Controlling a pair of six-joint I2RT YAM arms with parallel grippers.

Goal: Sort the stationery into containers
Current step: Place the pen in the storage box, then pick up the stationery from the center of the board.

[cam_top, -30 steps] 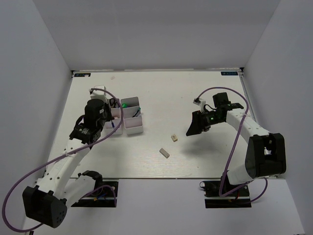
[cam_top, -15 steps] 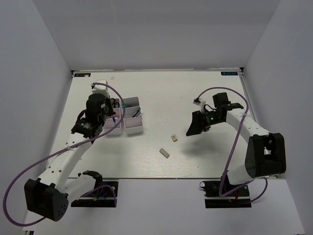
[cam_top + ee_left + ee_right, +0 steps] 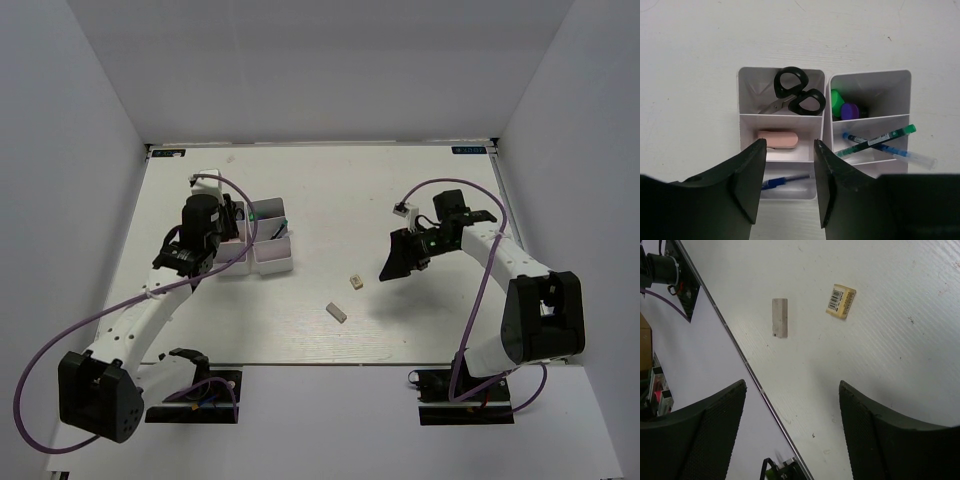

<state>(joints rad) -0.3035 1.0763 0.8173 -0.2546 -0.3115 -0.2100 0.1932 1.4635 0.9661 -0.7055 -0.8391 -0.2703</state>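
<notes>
Left end effector (image 3: 788, 146): open, empty, over the left tray (image 3: 744, 95).
Right end effector (image 3: 792, 385): wide open, empty, over bare counter (image 3: 900, 355).
Grey eraser (image 3: 780, 317): near the counter's front edge, long axis oblique to it.
Beige eraser (image 3: 840, 301): nearby, apart, open counter all round.

Barcode in view, no words I can read.
Under my right wrist, the beige eraser (image 3: 841, 302) carries a black barcode (image 3: 834, 300), digits too small; the blue sticker (image 3: 467, 150) at the far right is a blur.

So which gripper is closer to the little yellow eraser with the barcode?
Right. The right gripper hovers just right of the yellow eraser; the left gripper hangs over the trays, much farther off on the eraser's left.
</notes>
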